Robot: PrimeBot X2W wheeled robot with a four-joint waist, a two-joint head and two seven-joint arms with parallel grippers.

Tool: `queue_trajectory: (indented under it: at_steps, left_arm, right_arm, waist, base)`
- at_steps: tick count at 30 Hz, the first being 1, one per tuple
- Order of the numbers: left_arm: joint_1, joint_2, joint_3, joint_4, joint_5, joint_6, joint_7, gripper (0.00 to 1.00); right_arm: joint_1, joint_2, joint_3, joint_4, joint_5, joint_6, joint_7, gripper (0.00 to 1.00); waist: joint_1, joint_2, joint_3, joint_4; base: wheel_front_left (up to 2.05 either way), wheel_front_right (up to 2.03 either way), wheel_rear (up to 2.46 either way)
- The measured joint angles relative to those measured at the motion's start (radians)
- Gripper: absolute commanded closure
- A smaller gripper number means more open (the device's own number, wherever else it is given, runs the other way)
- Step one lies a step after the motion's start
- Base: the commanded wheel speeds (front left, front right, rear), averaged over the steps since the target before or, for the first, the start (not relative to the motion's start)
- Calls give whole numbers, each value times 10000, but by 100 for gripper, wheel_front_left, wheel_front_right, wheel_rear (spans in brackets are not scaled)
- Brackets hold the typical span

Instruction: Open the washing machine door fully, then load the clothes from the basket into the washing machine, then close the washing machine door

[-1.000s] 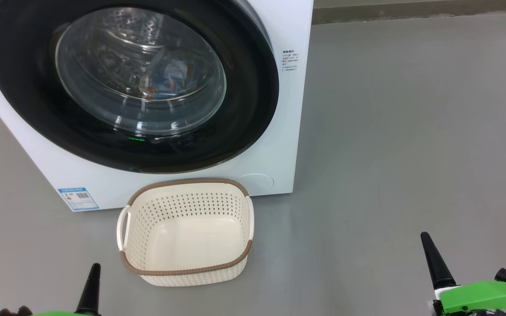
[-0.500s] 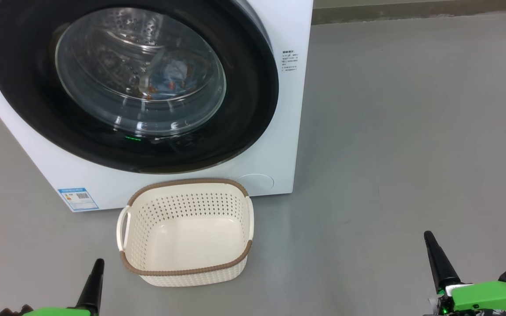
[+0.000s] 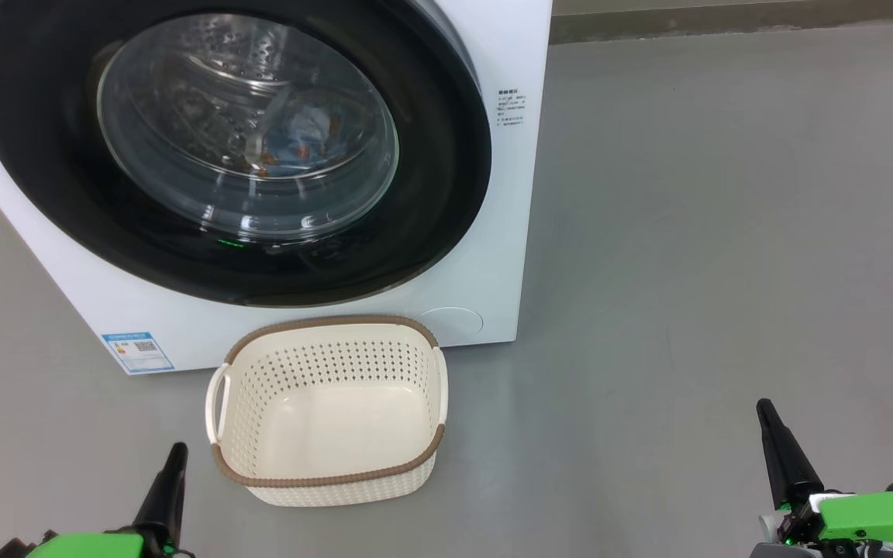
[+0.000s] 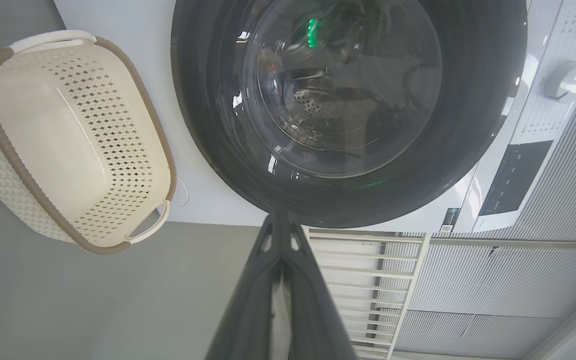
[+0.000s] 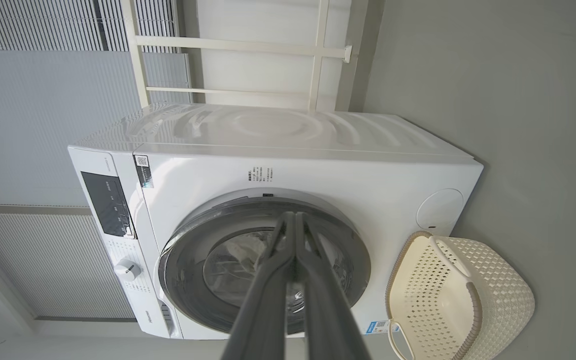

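Grey smooth floor [image 3: 687, 232] — pale ribbed wall panels [image 5: 28, 100] behind washing machine [image 5: 368, 170].

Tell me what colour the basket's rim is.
Brown, woven-look. The rim of the basket shows best in the head view.

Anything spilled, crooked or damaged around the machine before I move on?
Nothing stands out. The round glossy black door looks shut against the big white washing machine, light blue and orange clothes show behind its glass, and the cream-white perforated plastic basket stands upright and empty before it.
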Motion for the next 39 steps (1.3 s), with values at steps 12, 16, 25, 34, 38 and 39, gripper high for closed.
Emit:
queue_trajectory:
  at_steps: [12,16,25,34,38,39]
  left_arm:
    - [-131,31,6,29,-320,-29,84,100]
    - [-131,31,6,29,-320,-29,84,100]
    - [-131,31,6,29,-320,-29,84,100]
    - [-131,31,6,31,-320,-29,84,100]
    - [-131,31,6,31,-320,-29,84,100]
    - [-131,31,6,31,-320,-29,84,100]
  right_arm:
    - [0,4,-48,0,362,0,88,100]
    - [0,6,-58,0,362,0,88,100]
    - [0,10,-81,0,362,0,90,100]
    - [0,23,-98,0,360,0,100,100]
    - [0,25,-104,0,360,0,100,100]
    - [0,27,-105,0,360,0,102,100]
  waist:
    - [0,0,-1,-1]
    - [0,0,-1,-1]
    - [0,0,-1,-1]
    - [0,0,-1,-1]
    - [0,0,-1,-1]
    - [0,0,-1,-1]
  base:
    - [0,0,0]
    - [0,0,0]
    - [0,0,0]
    - [0,0,0]
    - [0,0,0]
    - [0,0,0]
